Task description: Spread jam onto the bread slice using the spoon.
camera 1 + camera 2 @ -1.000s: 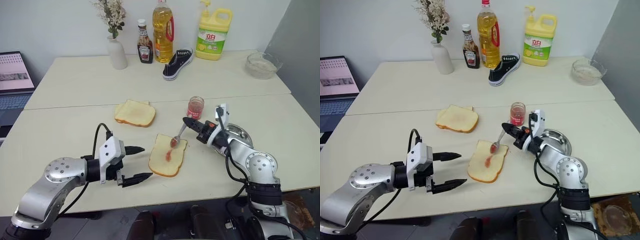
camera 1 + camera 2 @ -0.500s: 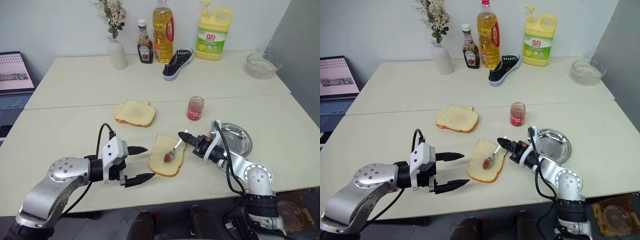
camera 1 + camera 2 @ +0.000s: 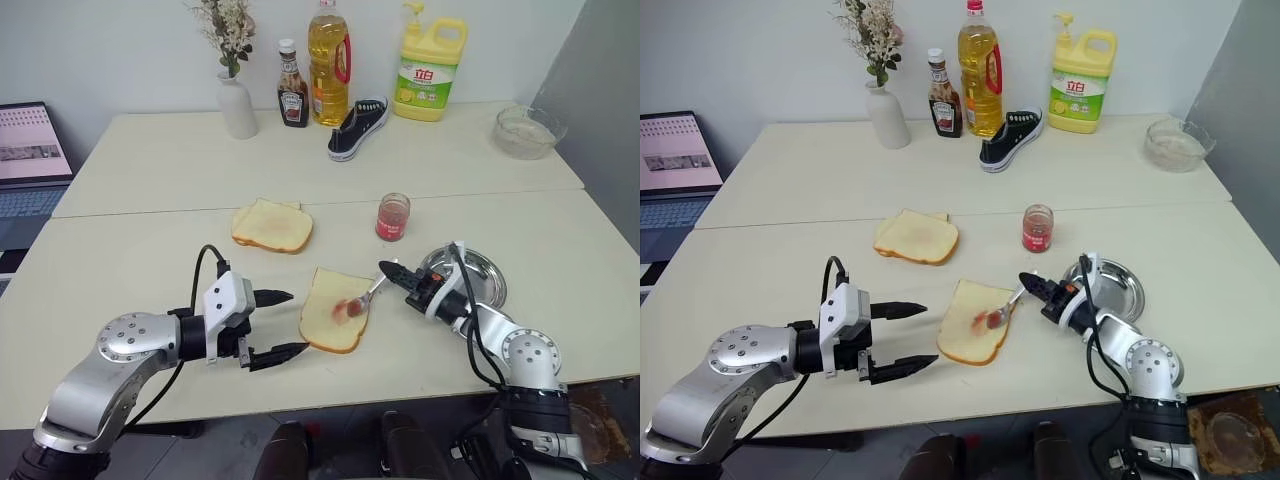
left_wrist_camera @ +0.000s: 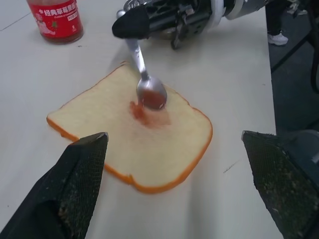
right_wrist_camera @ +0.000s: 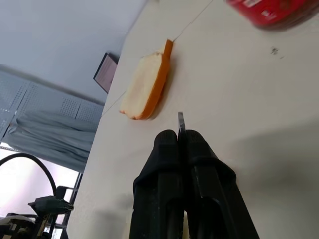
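Your right gripper (image 3: 392, 270) is clamped on the spoon (image 3: 362, 299) at frame centre — its bowl rests on the bread slice (image 3: 335, 322), in a red smear. Your left gripper (image 3: 283, 322) sits lower left, fingers wide apart, holding nothing.

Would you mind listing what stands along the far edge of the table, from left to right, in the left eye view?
Vase of flowers → sauce bottle → oil bottle → shoe → yellow detergent jug → glass bowl.
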Available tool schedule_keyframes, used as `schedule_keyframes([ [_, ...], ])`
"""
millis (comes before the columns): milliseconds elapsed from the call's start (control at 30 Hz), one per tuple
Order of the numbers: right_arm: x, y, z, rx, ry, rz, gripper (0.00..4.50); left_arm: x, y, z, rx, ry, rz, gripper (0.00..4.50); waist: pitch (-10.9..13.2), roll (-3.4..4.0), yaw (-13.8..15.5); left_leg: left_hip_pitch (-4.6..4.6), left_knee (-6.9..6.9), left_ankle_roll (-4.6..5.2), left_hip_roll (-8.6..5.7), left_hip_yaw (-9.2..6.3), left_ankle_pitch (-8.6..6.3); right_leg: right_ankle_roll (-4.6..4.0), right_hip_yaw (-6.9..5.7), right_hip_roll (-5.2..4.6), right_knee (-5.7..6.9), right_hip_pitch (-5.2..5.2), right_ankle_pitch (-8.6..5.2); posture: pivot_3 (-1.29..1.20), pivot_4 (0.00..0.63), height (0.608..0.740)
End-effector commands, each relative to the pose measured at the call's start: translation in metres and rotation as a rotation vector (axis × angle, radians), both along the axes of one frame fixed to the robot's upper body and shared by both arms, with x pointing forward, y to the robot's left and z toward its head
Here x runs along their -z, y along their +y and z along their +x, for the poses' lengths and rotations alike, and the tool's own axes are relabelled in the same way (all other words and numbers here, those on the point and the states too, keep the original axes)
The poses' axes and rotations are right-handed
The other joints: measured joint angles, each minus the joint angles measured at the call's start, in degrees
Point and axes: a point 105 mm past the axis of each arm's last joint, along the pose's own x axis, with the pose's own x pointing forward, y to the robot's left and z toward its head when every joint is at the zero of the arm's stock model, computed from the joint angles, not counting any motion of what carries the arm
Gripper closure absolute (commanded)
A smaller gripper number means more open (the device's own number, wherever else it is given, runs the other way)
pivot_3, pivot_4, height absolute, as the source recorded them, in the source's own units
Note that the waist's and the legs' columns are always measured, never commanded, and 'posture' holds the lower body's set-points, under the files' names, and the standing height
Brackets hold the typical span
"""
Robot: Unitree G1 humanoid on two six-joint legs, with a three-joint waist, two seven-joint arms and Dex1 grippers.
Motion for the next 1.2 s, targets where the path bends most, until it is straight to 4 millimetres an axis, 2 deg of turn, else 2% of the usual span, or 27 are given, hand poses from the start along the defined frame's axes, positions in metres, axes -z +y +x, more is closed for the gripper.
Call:
schedule_keyframes([
  [33,-0.026,-0.005,0.002,0.016,-0.075,0.021,4.47,-0.006,-0.005,0.000,0.026,-0.038,-0.009,0.00,0.00,0.00,0.01,0.00,0.00,0.00,0.00,0.00,0.00,0.00,0.00,0.00,0.00,0.00,0.00,0.00,0.150,0.740],
  [267,-0.045,0.026,-0.001,-0.042,-0.098,0.114,4.47,-0.007,-0.007,0.001,0.030,-0.044,-0.014,0.00,0.00,0.00,-0.13,0.00,-0.02,0.00,0.01,0.00,0.00,-0.02,0.00,0.04,0.03,-0.02,0.01,0.00,0.150,0.740],
  [367,-0.043,0.042,-0.001,-0.073,-0.085,0.134,4.47,-0.008,-0.008,0.001,0.033,-0.045,-0.013,0.00,0.00,0.00,-0.39,0.00,-0.04,0.00,0.02,-0.01,0.00,-0.08,-0.02,0.07,0.04,-0.04,0.05,0.00,0.150,0.740],
  [467,-0.036,0.047,0.000,-0.089,-0.070,0.119,4.47,-0.009,-0.008,0.001,0.033,-0.046,-0.012,0.00,0.00,0.00,-0.35,-0.01,-0.03,0.00,0.02,-0.01,0.00,-0.23,-0.01,0.07,0.03,-0.04,0.14,0.00,0.150,0.740],
  [667,-0.014,0.040,0.002,-0.077,-0.045,0.017,4.47,-0.009,-0.008,0.000,0.034,-0.044,-0.010,0.00,0.00,0.00,-0.33,-0.01,-0.01,0.00,0.00,0.01,0.00,-0.23,0.00,0.04,0.02,-0.04,0.13,0.00,0.150,0.740],
  [767,-0.011,0.034,0.001,-0.073,-0.049,-0.003,4.47,-0.009,-0.008,0.000,0.033,-0.043,-0.009,0.00,0.00,0.00,-0.39,-0.01,-0.03,0.00,0.00,0.00,0.00,-0.23,-0.01,0.06,0.02,-0.04,0.13,0.00,0.150,0.740],
  [867,-0.011,0.019,0.000,-0.053,-0.055,-0.027,4.47,-0.008,-0.008,0.000,0.035,-0.041,-0.010,0.00,0.00,0.00,-0.41,0.01,-0.03,0.00,0.00,0.01,0.00,-0.21,-0.01,0.07,0.03,-0.04,0.13,0.00,0.150,0.740],
  [967,-0.013,0.011,0.002,-0.038,-0.065,-0.040,4.47,-0.008,-0.008,0.001,0.037,-0.041,-0.011,0.00,0.00,0.00,-0.32,0.00,0.00,0.00,0.00,0.00,0.00,-0.21,-0.01,0.06,0.02,-0.02,0.13,0.00,0.150,0.740],
  [1200,-0.037,-0.003,0.010,0.018,-0.124,-0.025,4.47,-0.007,-0.010,0.003,0.047,-0.043,-0.014,0.00,0.00,0.00,-0.33,0.00,0.00,0.00,0.00,0.01,0.00,-0.03,0.00,0.06,0.03,-0.02,0.02,0.00,0.150,0.740],
])
